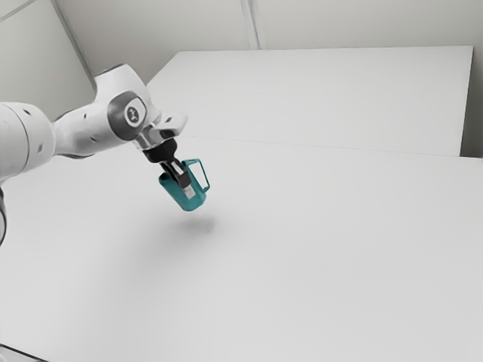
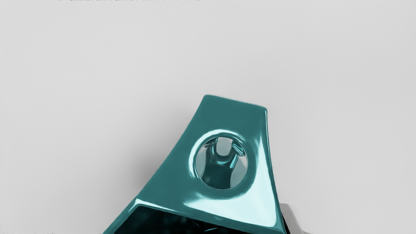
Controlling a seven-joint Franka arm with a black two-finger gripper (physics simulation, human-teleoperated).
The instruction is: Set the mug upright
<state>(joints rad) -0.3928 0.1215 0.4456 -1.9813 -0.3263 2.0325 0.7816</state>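
The teal mug [image 1: 179, 197] hangs tilted above the table [image 1: 317, 256], its shadow apart beneath it. The end effector [image 1: 188, 191] is clamped on the mug's body, seemingly because that leaves the handle [image 1: 206, 177] and lowered base free. Its mouth faces back toward the hand; levelling the base before release should let it stand.

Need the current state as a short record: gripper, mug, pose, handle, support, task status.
gripper: fingers closed on the mug
mug: teal, glossy
pose: tilted, not upright; open end toward the gripper's side, base slanting down toward the exterior view's right
handle: on the mug's side toward the exterior view's right
support: held above the table, shadow below
task status: mug not yet standing upright
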